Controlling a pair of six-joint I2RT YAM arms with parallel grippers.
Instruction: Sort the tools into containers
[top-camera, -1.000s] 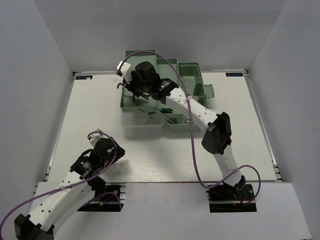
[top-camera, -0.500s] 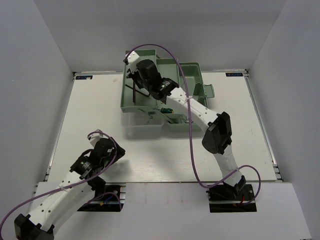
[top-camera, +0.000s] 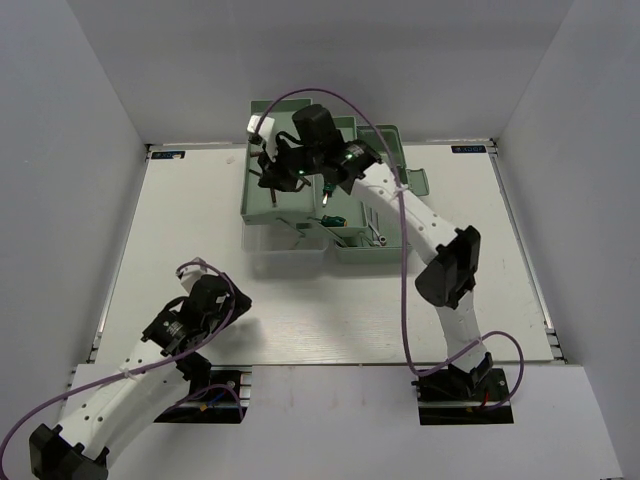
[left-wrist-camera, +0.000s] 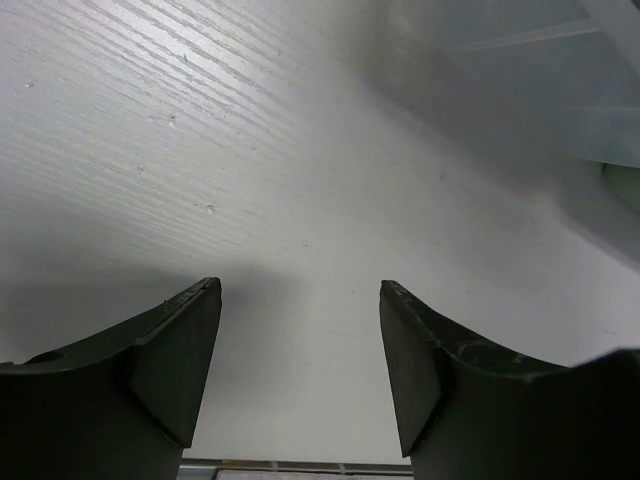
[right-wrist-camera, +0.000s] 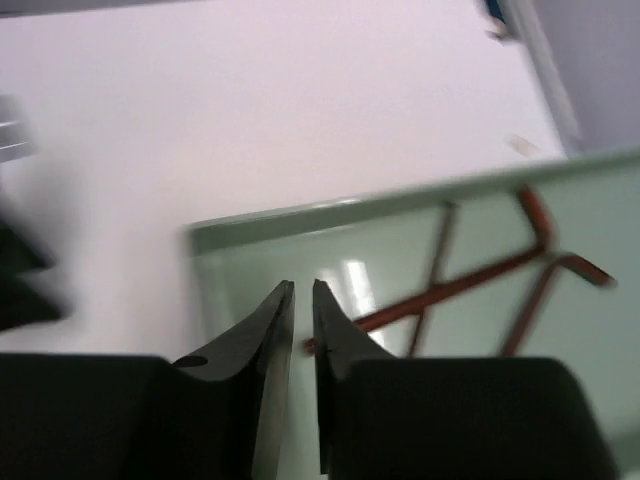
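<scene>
Right jaws: held over left tray of green toolbox at far side of counter. Parted by narrow gap, nothing clamped between tips.
Hex keys: laid crossed on tray floor, just beyond tips. View is blurred, so contact with jaws cannot be told.
Green-handled screwdriver: seen in smaller front section of toolbox.
Left jaws: spread wide, empty, held low over counter near arm bases, well apart from toolbox.
</scene>
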